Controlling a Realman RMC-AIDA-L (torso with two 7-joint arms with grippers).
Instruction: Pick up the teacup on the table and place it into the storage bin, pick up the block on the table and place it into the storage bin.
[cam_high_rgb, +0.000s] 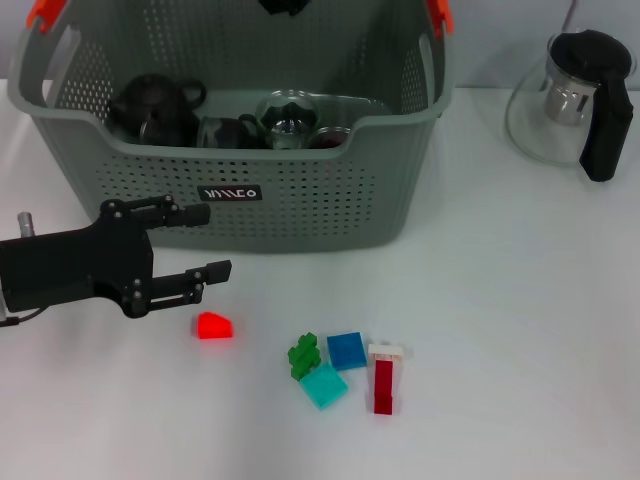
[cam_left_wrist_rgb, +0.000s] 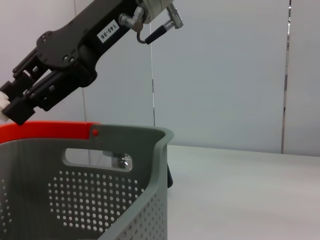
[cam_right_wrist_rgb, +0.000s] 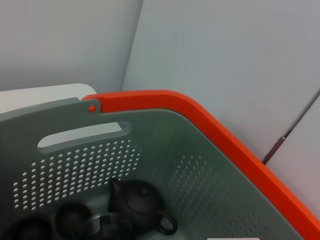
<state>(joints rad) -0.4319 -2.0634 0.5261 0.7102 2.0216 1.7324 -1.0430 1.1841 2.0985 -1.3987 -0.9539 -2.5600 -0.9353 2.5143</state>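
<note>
Left hand (cam_high_rgb: 205, 242) hovers open, level, above red block (cam_high_rgb: 213, 326).

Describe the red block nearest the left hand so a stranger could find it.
Start at the storage bin and come forward onto the white table. The red block lies alone just past the left hand, apart from the cluster of green, blue, teal blocks; it is bright red with one slanted corner.

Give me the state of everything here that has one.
storage bin, upright, holding dark teaware.
red block, lying loose on the table.
left gripper, open, empty, near the red block.
right gripper, above the bin's rim.
glass teapot, upright on the table.
</note>
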